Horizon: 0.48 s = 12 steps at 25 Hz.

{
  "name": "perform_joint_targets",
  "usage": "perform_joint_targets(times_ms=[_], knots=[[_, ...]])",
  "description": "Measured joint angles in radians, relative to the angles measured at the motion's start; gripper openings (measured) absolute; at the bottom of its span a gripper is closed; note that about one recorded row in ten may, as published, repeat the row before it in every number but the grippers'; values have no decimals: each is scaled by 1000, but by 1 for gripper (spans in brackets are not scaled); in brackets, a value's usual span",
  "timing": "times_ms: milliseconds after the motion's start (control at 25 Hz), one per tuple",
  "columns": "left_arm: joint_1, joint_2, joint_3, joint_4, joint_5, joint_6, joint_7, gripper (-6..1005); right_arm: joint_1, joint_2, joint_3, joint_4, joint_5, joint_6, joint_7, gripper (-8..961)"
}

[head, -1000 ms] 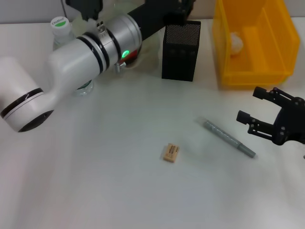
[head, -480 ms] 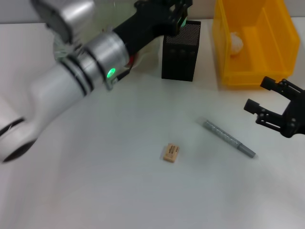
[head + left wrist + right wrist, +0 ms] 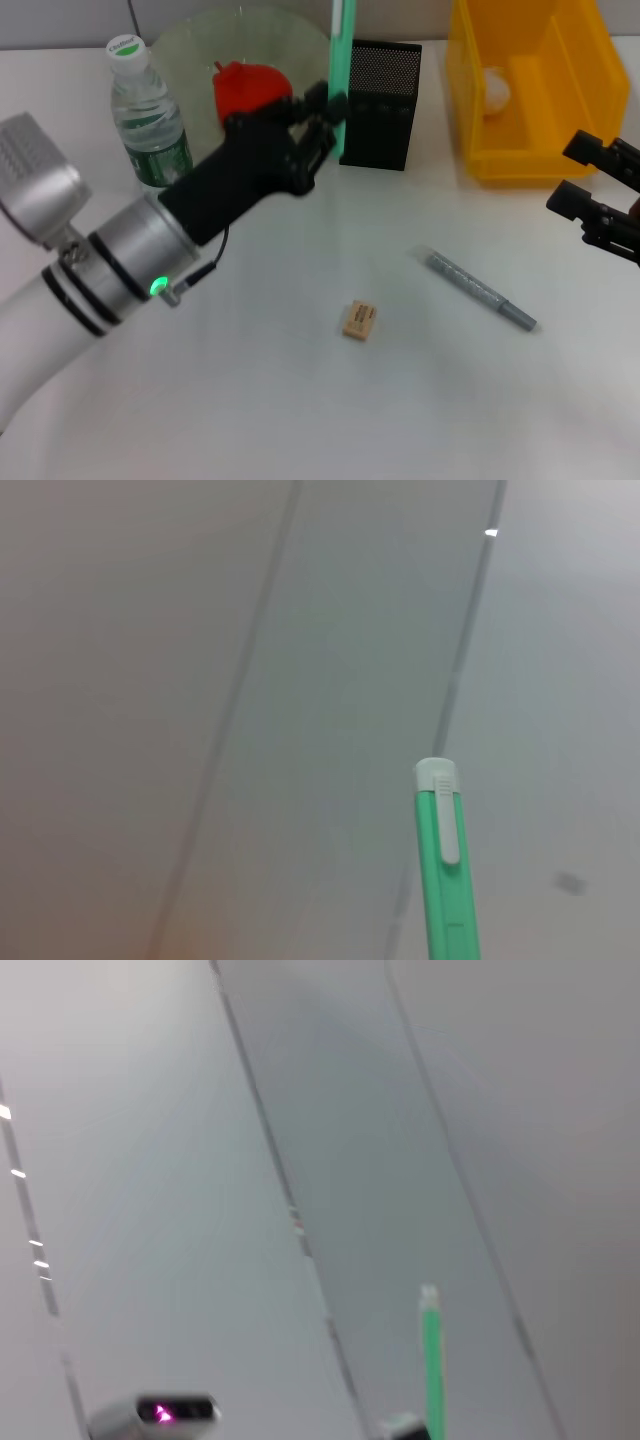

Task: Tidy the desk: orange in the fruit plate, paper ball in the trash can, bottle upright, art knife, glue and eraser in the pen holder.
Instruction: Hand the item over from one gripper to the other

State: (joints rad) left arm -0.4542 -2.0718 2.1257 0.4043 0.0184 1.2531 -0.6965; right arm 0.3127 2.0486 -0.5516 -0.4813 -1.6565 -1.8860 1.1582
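My left gripper [image 3: 322, 122] is shut on a green pen-shaped art knife [image 3: 340, 55] with a white clip and holds it upright just left of the black mesh pen holder [image 3: 381, 105]. The knife's top also shows in the left wrist view [image 3: 440, 880]. The tan eraser [image 3: 358, 320] lies on the table in front. A grey pen-shaped stick [image 3: 481, 291] lies to its right. The orange [image 3: 250, 88] sits in the glass fruit plate [image 3: 190, 50]. The bottle [image 3: 145, 115] stands upright. The paper ball [image 3: 495, 90] lies in the yellow trash can [image 3: 530, 130]. My right gripper [image 3: 598, 205] is open at the right edge.
The left forearm [image 3: 120, 260] crosses the table from the front left to the middle. The trash can stands at the back right, close behind the right gripper. Bare white table lies around the eraser and the grey stick.
My left arm has drawn back and down from over the pen holder, uncovering the bottle and the orange; the green knife now stands in its grip. My right gripper has moved up.
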Motion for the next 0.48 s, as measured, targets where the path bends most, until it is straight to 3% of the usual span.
perform_joint_targets(times_ms=[280,480], knots=[[4,5,58,-71,66,159,-13,195,58,4,-4,-5,-4,-30,40,799],[-8,6,58,-78,133,183,-25,195,100,14,-11,-4,-15,-23,38,799]])
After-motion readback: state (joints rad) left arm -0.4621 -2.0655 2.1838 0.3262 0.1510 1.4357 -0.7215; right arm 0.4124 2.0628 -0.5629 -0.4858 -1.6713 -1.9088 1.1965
